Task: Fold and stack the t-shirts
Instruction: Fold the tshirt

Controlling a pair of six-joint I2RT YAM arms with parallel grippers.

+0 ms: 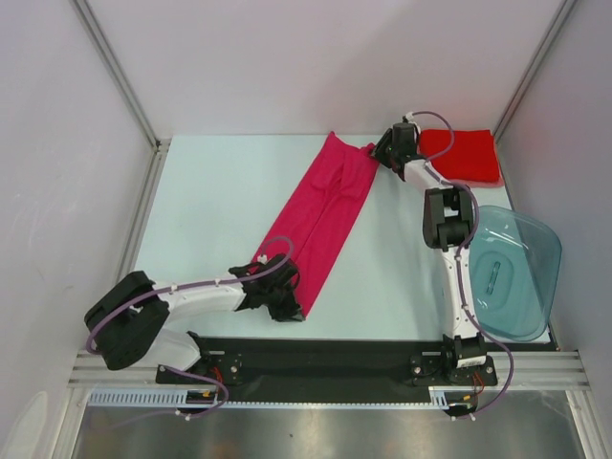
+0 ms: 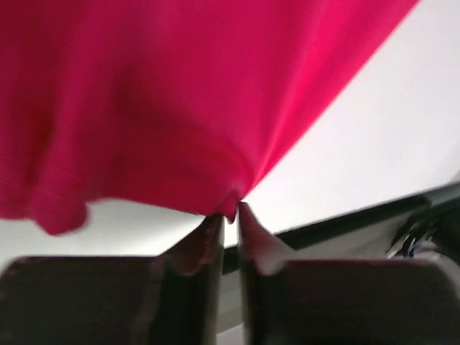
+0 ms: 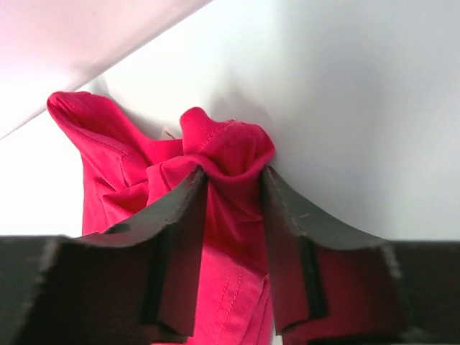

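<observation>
With the left pincer (image 2: 230,210) pinched on the near corner and the right pincer (image 3: 231,176) clamped on the bunched far end of the long-folded magenta-pink cloth t-shirt (image 1: 325,215) stretched between them, open both pincers and leave it lying flat near the folded bright-red cloth t-shirt (image 1: 464,153) just beside the right pincer.

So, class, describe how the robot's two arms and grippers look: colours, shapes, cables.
The left arm and right arm have white links between chunky black joint housings, on black bases. A thin purplish cable loops along each. The left gripper and right gripper each carry two dark, flat fingers tapering to thin tips.
</observation>
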